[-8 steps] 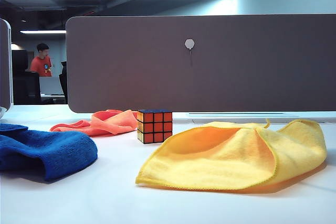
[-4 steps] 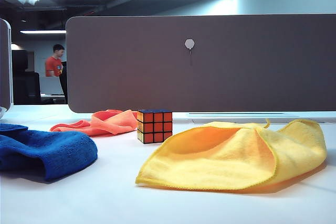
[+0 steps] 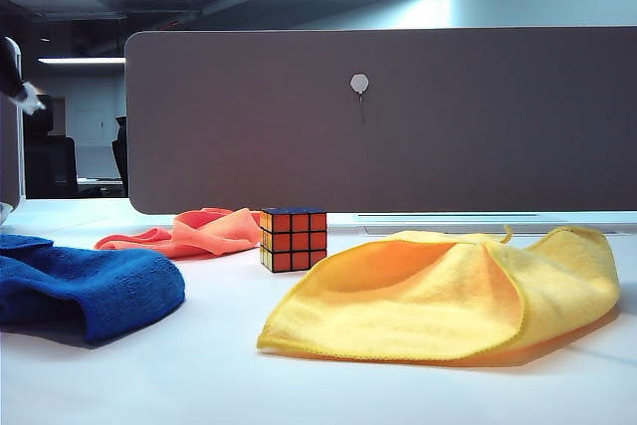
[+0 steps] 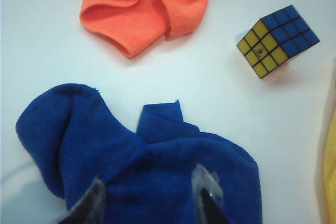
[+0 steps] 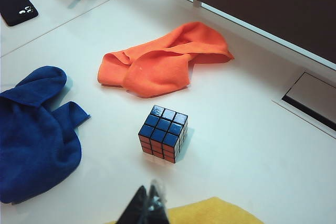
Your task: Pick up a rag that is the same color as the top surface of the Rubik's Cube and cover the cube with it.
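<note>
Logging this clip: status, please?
Left end effector open above blue rag, no grip. Right end effector shut, hanging high above the table. Cube uncovered, blue face up. Nothing in the way.

- Exterior view: set low, near surface [image 3: 229, 365] level, facing a grey partition [image 3: 398, 116]; cloths loom close.
- Left wrist view: looks steeply down, close over the blue rag [image 4: 152, 166], left tool [image 4: 149, 200] at frame edge.
- Right wrist view: higher, oblique, right tool [image 5: 147, 208] at the edge.
- All three share the Rubik's Cube [image 3: 293, 239].
</note>
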{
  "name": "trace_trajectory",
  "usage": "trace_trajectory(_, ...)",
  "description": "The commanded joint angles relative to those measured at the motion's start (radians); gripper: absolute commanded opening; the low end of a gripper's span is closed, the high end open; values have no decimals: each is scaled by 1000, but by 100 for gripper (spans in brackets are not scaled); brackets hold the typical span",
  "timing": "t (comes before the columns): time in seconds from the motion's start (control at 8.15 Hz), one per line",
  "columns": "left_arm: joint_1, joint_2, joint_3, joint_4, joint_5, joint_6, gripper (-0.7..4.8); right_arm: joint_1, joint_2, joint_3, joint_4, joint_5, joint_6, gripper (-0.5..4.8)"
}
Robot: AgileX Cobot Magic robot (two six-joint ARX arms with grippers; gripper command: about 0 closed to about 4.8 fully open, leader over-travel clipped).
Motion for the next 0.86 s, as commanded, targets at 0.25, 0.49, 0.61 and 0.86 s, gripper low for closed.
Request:
trace_trajectory(0.25, 0, 151, 0, 7, -3, -91, 244, 0, -2, 5, 11, 1, 1, -1)
trace_trajectory(0.49, 0, 277, 0, 36, -3, -91, 247, 0, -2, 5, 11, 1, 1, -1)
trace_trajectory(0.61, 0, 310, 1, 61, -4, -91, 247, 0, -2, 5, 10, 1, 1, -1)
trace_trajectory(0.86, 0, 329, 1, 147, -138, -92, 247, 0, -2, 5, 8, 1, 1, -1)
